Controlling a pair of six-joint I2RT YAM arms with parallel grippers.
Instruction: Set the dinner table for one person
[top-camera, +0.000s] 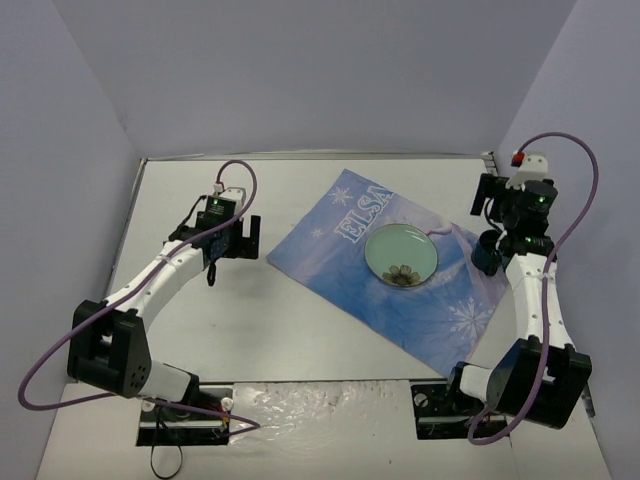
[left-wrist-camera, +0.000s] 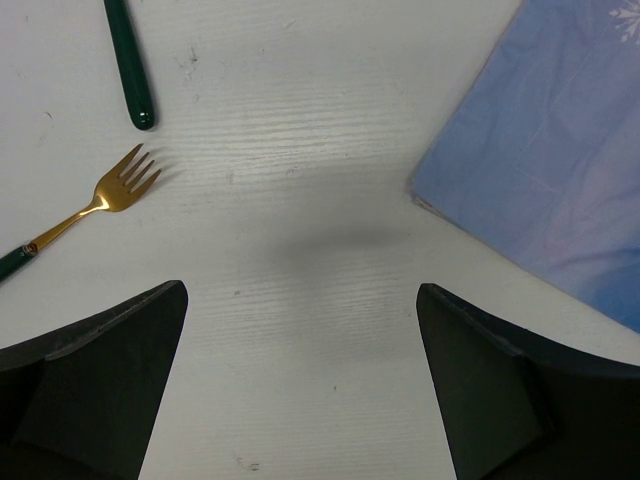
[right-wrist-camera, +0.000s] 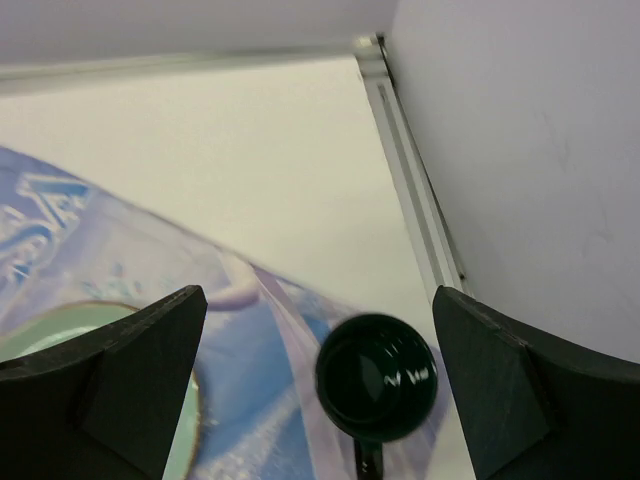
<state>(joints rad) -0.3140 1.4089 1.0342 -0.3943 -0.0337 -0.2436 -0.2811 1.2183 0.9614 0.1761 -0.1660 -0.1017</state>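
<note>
My right tool (right-wrist-camera: 320, 290) open, mug (right-wrist-camera: 376, 378) below fingers, untouched. Mug near placemat (right-wrist-camera: 250, 400) edge: careless lift could clip and tip it. My left tool (left-wrist-camera: 302, 287) open beside fork (left-wrist-camera: 100, 200).

i see a blue elsa-print placemat (top-camera: 320, 245) lying askew, a pale green plate (top-camera: 395, 245) on its middle and a dark green mug (right-wrist-camera: 376, 378) at its right edge. off to my left lie a gold fork (left-wrist-camera: 85, 210) and, apart from it, a green handle (left-wrist-camera: 130, 60).

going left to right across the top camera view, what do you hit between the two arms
left gripper → green plate → dark mug; the blue placemat runs under the last two, so it has no place in the order
</note>
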